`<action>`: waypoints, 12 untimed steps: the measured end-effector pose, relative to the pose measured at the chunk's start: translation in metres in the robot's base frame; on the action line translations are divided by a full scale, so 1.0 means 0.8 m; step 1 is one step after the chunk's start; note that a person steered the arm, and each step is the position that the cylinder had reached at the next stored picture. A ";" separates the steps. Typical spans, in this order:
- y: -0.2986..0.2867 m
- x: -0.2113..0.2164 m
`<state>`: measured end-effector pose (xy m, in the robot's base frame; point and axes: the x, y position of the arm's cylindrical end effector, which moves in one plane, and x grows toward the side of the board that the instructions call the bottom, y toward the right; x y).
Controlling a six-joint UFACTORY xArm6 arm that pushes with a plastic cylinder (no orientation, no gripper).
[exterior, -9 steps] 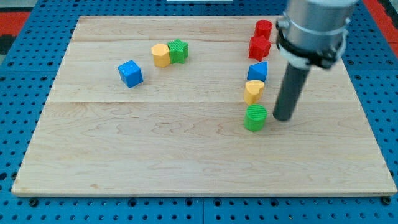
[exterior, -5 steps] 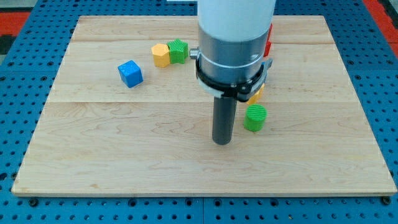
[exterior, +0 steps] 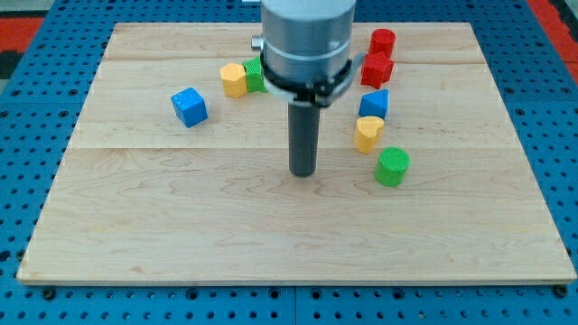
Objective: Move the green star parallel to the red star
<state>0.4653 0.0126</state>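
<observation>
The green star [exterior: 253, 77] lies near the view's top, left of centre, touching a yellow hexagon [exterior: 234, 79]; the arm hides its right edge. The red star [exterior: 377, 69] lies at the upper right, just below a red cylinder [exterior: 383, 41]. My tip [exterior: 302, 172] rests on the board near the middle, well below the green star and to its right. It touches no block.
Below the red star, a blue block [exterior: 374, 102], a yellow heart [exterior: 368, 133] and a green cylinder [exterior: 392, 167] run down in a loose column. A blue cube [exterior: 190, 106] sits at the left. The wooden board [exterior: 135, 226] lies on a blue pegboard.
My tip has swept from right of the green cylinder across to the board's middle. The green cylinder now sits slightly further right. The green star has not moved.
</observation>
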 end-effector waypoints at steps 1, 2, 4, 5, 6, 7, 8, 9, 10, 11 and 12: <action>0.021 -0.017; 0.039 -0.026; 0.109 -0.030; 0.097 -0.031; -0.002 -0.053; -0.028 -0.113; -0.087 -0.159; -0.180 -0.191; -0.152 -0.202; -0.105 -0.213; -0.073 -0.217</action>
